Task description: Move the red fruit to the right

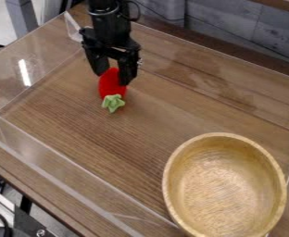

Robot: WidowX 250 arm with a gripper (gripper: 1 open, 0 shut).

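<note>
In the single camera view we see our end effector pointing straight down with its jaws spread wide, gripping nothing. The red fruit lies on the wooden desk directly beneath it, its upper part between the two fingers and its green leafy end just below them. The wooden bowl sits well apart, toward the lower right.

End effector hides the red fruit's top; contact perhaps unclear

Black arm, black two-fingered pincer, boxy wrist
</note>
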